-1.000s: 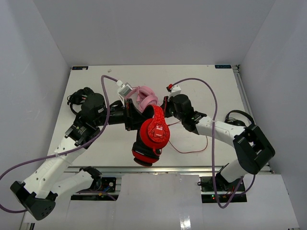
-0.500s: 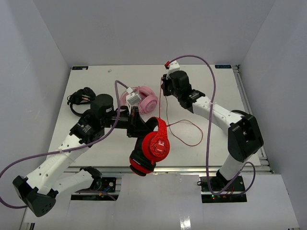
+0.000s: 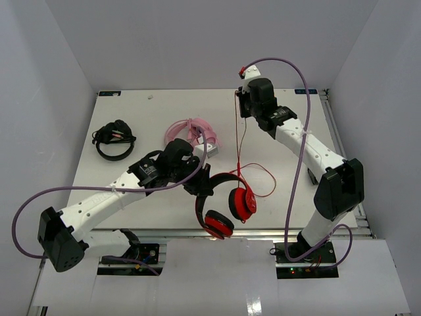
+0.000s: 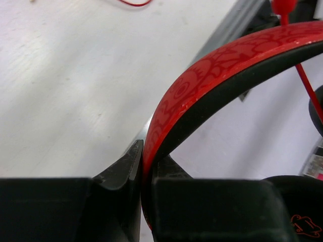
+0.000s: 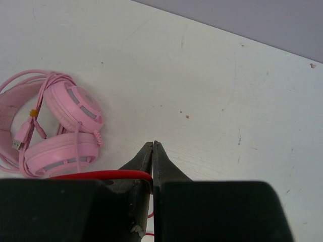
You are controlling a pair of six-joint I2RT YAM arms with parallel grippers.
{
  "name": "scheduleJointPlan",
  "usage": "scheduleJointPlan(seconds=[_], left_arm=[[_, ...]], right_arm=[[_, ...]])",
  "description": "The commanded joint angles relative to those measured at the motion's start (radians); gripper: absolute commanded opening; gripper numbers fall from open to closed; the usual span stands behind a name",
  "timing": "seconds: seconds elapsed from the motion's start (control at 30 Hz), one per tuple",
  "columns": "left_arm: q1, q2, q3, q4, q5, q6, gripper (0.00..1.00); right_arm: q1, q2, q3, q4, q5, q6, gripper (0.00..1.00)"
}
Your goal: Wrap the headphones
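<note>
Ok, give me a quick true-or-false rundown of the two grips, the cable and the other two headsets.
1. The left gripper is clamped on the headband of the red headphones. True.
2. The right gripper is open and holds nothing. False: it is shut, pinching the red cable.
3. The pink headphones lie on the table, in neither gripper. True.
4. The black headphones sit by the table's right edge. False: they lie near its left edge.
5. The cable is wound round the headband. False: it runs loose from the headphones up to the right gripper.
</note>
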State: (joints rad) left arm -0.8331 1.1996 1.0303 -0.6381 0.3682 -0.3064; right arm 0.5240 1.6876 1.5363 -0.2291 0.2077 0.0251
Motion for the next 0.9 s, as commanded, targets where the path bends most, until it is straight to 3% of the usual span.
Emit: scheduleJointPlan(seconds=[0.0, 0.3, 0.57, 0.87], left_arm=[[-0.023, 0.031, 0.043, -0.069, -0.182, 0.008, 0.00], [-0.027, 0.139, 0.051, -0.144, -0.517, -0.038, 0.00], [-0.025, 0.255, 0.077, -0.207, -0.730, -0.117, 0.00], [0.034, 0.335, 0.140, -0.236, -0.784, -0.163, 0.00]], right_arm=[[-0.002, -0.076, 0.082, -0.073, -0.030, -0.020, 0.08], [0.043, -0.115, 0.119, -0.205, -0.126, -0.060, 0.08], [0.144, -0.203, 0.112, -0.270, -0.133, -0.070, 0.08], [0.264, -0.312, 0.074, -0.312, -0.131, -0.048, 0.08]])
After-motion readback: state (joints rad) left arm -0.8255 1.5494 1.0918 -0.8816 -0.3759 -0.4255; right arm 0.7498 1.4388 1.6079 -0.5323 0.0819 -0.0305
